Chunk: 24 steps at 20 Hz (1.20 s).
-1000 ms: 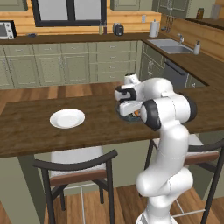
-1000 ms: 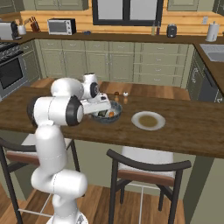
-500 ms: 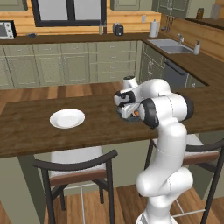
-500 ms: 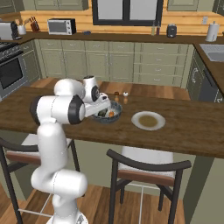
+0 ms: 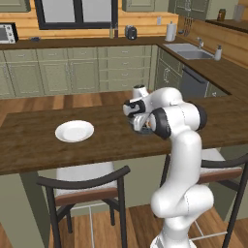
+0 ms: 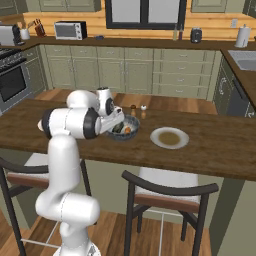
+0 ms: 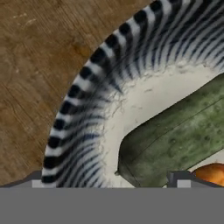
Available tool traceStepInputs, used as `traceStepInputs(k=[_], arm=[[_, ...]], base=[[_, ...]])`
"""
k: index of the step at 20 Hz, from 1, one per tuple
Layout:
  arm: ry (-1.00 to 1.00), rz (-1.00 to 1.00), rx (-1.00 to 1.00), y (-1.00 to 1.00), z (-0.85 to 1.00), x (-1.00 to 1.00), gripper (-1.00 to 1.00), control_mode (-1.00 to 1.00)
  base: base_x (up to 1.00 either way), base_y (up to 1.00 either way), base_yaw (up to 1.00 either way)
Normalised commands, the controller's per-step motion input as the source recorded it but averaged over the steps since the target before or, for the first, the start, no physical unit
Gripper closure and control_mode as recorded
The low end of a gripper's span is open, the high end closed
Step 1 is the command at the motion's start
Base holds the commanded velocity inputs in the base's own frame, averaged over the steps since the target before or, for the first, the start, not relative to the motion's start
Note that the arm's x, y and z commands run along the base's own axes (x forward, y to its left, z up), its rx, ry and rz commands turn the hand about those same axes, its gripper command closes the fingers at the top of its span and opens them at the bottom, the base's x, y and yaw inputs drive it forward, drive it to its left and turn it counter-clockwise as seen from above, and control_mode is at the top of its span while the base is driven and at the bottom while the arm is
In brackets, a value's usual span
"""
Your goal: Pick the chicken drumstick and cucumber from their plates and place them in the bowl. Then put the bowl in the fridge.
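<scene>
1. Standing at the near edge of the wooden worktop (image 6: 210,150): two dark-framed chairs, one (image 6: 167,197) tucked in under the plate, one (image 5: 85,186) under the other plate.
2. Rising beside the chairs and reaching over the worktop: white arm, bending at a dark joint toward the bowl (image 6: 124,128).
3. Hovering low over the bowl's rim: gripper (image 6: 116,120), jaws standing fully spread, gripping nothing; both dark finger tips (image 7: 178,178) showing at the bottom of the hand view, one over the ribbed wall, the other over the cucumber.
4. Sitting in the middle stretch of the worktop, well back from the near edge: dark ribbed bowl with pale inside.
5. Lying inside the bowl, across its pale floor: dark green cucumber (image 7: 179,135), one blunt end resting near the inner wall.
6. Touching the cucumber inside the bowl: orange-brown chicken drumstick (image 7: 211,173), mostly cut off by the frame edge.
7. Sitting just beside the bowl: white plate (image 6: 169,137) with a brownish centre; well apart on the bowl's other side, a second white plate (image 5: 74,131).
8. Standing just behind the bowl, toward the far edge: two small shakers (image 6: 138,107).
</scene>
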Motion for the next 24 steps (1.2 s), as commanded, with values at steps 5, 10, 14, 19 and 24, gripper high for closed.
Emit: traceStepInputs(k=[5, 10, 14, 19, 24], arm=[[0.02, 0.09, 0.0, 0.0, -0.45, -0.14, -1.0, -1.0], [0.0, 0.02, 0.0, 0.0, -0.28, 0.05, -1.0, -1.0], [-0.01, 0.0, 0.0, 0.0, -0.04, -0.37, -1.0, -1.0], [-0.01, 0.0, 0.0, 0.0, -0.09, -0.28, -1.0, -1.0], [0.0, 0.0, 0.0, 0.0, -0.29, 0.07, -1.0, -1.0]], base=[[0.0, 0.0, 0.0], [0.0, 0.0, 0.0], [0.0, 0.0, 0.0], [0.0, 0.0, 0.0], [0.0, 0.0, 0.0]])
